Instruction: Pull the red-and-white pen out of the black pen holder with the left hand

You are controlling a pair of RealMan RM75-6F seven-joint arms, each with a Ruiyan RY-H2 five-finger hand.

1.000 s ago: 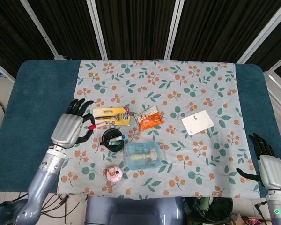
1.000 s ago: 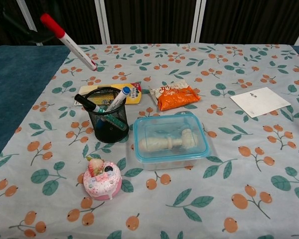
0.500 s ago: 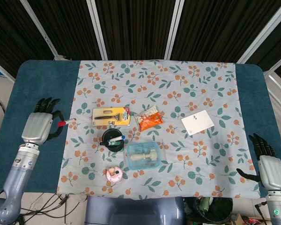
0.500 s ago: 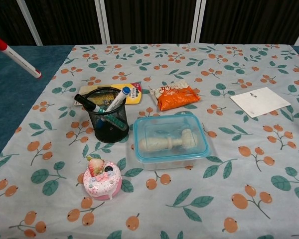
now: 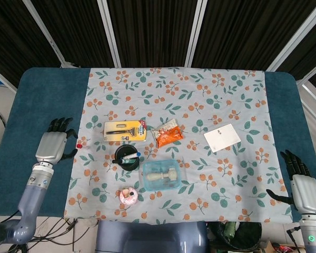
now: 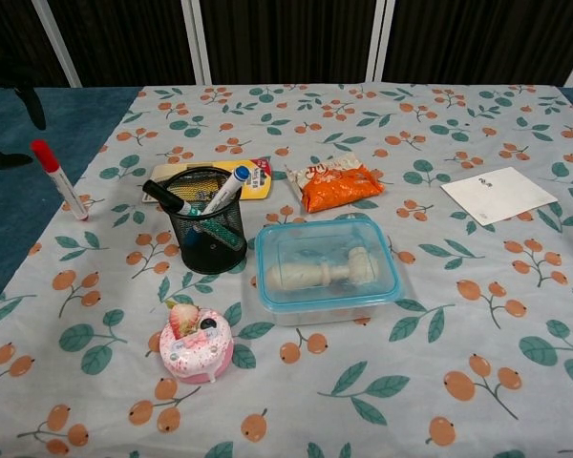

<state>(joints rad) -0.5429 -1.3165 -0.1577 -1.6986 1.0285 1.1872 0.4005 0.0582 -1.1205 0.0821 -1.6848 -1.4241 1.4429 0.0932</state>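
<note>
The red-and-white pen (image 6: 61,183) is out of the holder and sits at the left edge of the floral cloth, red cap away from me; in the head view only its red cap (image 5: 79,146) stands out. My left hand (image 5: 53,145) hovers just left of it over the blue table edge, fingers apart; in the chest view its dark fingertips (image 6: 4,158) are clear of the pen. The black mesh pen holder (image 5: 126,157) (image 6: 205,231) stands upright with a blue-capped marker (image 6: 231,181) and a black one inside. My right hand (image 5: 304,188) hangs open off the table's front right corner.
A yellow razor pack (image 5: 125,130), an orange snack packet (image 5: 168,135) and a white card (image 5: 222,137) lie behind the holder. A clear blue-rimmed box (image 6: 329,267) sits right of it, and a pink cake toy (image 6: 196,345) in front.
My left hand carried the pen left, away from the holder, lowered it and let it go. The pen now sits at the cloth's left edge. The right hand stayed still.
</note>
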